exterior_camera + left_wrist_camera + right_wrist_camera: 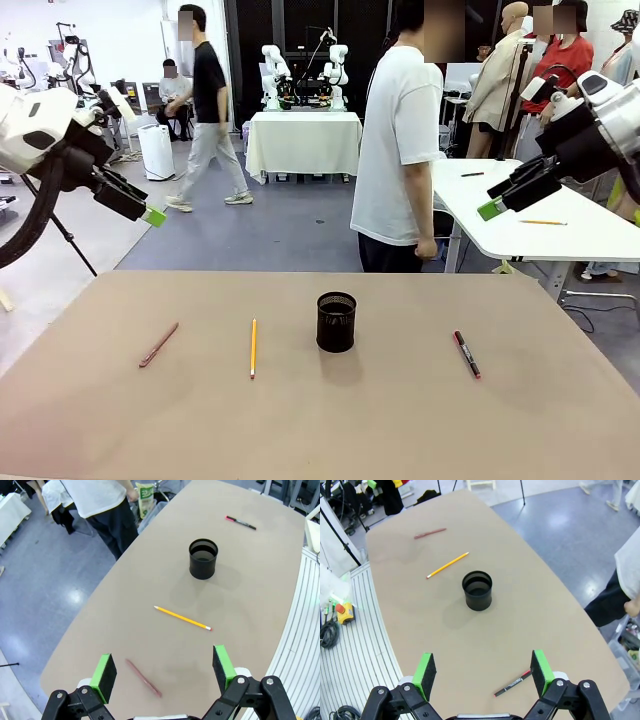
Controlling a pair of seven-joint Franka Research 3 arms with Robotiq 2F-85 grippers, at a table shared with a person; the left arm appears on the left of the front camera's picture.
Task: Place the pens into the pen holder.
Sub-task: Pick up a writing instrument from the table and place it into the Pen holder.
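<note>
On the brown table (520, 430) you have three pens lying flat and well apart from each other. The pen holder (336, 322) stands upright between them, near the middle. Seen from your side, the pinkish-red pen (158, 344) lies far to the left. The yellow pencil (253, 348) lies between it and the holder, and the black marker (466, 353) with red ends lies to the right of the holder. The holder looks empty, so no pen is inside yet.

Both tools are free. The left gripper (161, 660) hangs high above the left end of the table, jaws wide apart and nothing between them. The right gripper (481, 657) is the same above the right end, over the marker.

I judge all three pens to be very light and stiff, so weight is no problem. The difficulty is that they are thin and lie low on a flat surface. They may roll or slide away if one jaw touches first. Take each one near its middle, with the jaws across its length, and come down close to the table before you close. The holder is probably light too. A pen pushed against its rim could tip it, so lower each pen upright into the opening.
</note>
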